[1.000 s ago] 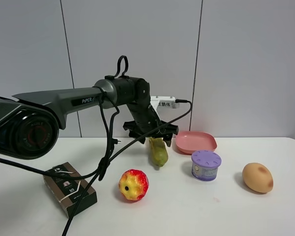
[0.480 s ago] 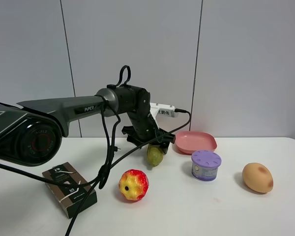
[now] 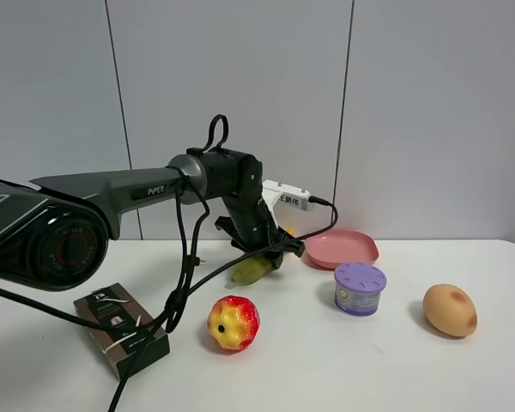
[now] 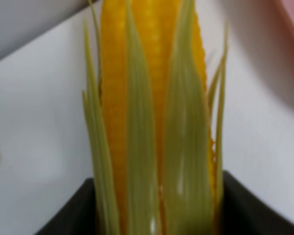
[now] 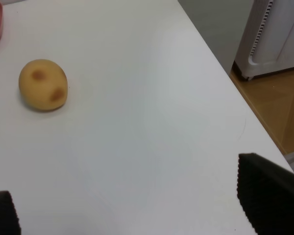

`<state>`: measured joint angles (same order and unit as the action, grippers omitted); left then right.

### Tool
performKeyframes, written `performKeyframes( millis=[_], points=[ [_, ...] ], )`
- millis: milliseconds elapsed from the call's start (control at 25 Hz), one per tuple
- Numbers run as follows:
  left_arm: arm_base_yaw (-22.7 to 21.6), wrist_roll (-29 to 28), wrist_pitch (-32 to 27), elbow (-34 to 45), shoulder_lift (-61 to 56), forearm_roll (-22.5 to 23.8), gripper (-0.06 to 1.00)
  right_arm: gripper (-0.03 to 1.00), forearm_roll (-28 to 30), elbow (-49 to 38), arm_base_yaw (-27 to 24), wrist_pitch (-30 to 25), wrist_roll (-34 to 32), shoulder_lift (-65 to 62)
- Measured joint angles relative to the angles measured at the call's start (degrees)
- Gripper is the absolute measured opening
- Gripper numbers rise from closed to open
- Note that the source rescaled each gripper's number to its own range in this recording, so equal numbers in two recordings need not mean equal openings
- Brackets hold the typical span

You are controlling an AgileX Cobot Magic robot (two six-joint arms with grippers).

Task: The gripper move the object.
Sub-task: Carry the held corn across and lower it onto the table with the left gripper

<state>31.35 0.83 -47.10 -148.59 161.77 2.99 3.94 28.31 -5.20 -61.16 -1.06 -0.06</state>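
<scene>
The toy corn cob (image 3: 251,269), green husk with yellow kernels, is held in my left gripper (image 3: 264,247) at the back middle of the white table (image 3: 326,360). It is tilted, its green end low and to the left, close to the tabletop. In the left wrist view the corn (image 4: 152,122) fills the frame between the dark jaws of the left gripper (image 4: 157,215), which is shut on it. My right gripper (image 5: 132,210) is open and empty above the table's right end; it does not show in the exterior view.
A pink plate (image 3: 341,247) lies just right of the corn. A purple can (image 3: 360,288), a tan potato (image 3: 450,310) (image 5: 43,84), a red-yellow fruit (image 3: 233,323) and a dark box (image 3: 122,330) stand in front. Black cables (image 3: 184,283) hang down. The table edge (image 5: 225,83) borders the floor.
The left gripper has turned. The corn has turned, its green end swinging left. The other objects have not moved.
</scene>
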Motion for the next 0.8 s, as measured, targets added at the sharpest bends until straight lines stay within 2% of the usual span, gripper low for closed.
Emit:
performKeyframes(
  millis=[160, 520, 680, 800],
  points=[
    [0.06, 7.59, -5.07, -0.06, -1.48, 1.51, 0.01, 1.00, 0.00, 0.00, 0.00, 0.00, 0.00, 0.00],
    [0.72, 10.07, -16.56, -0.06, -17.44, 9.30, 0.01, 1.00, 0.00, 0.00, 0.00, 0.00, 0.00, 0.00],
    [2.62, 13.72, -21.58, -0.06, -23.19, 9.98, 0.01, 1.00, 0.00, 0.00, 0.00, 0.00, 0.00, 0.00],
    [5.17, 16.11, -22.11, -0.06, -24.02, 10.17, 0.01, 1.00, 0.00, 0.00, 0.00, 0.00, 0.00, 0.00]
  ],
)
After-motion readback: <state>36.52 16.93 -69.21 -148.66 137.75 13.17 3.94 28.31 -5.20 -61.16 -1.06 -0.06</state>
